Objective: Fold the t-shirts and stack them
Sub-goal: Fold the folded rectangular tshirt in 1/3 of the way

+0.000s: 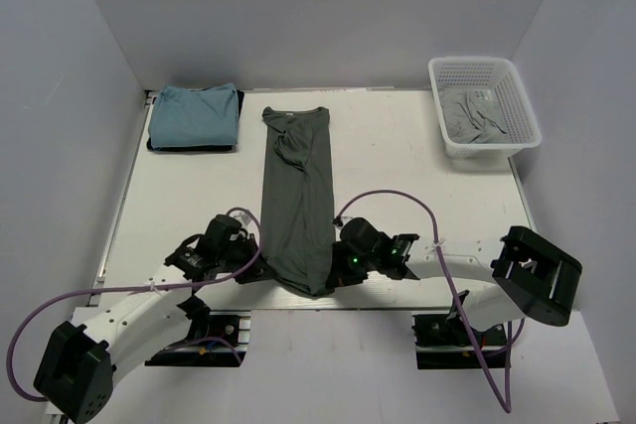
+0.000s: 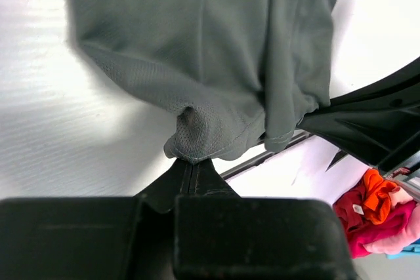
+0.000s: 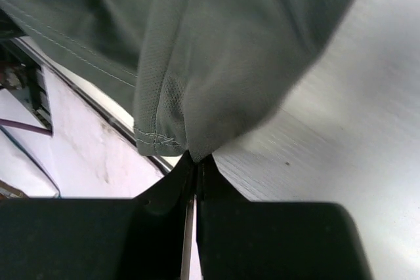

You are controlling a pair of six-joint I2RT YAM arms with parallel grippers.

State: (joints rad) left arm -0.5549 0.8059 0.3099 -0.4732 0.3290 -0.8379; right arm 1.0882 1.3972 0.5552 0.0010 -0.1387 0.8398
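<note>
From above, the dark shirt (image 1: 298, 196) lay as a long strip down the table (image 1: 417, 156). Its near hem sat at the edge, between the left hand (image 1: 264, 263) and the right hand (image 1: 338, 265). A teal shirt (image 1: 195, 116) sat folded far left. The left wrist view showed that hand pinched on one hem corner. The right wrist view showed the same at the other corner. The end-to-end fold seemed in hand; next, both corners would need carrying together toward the collar.
</note>
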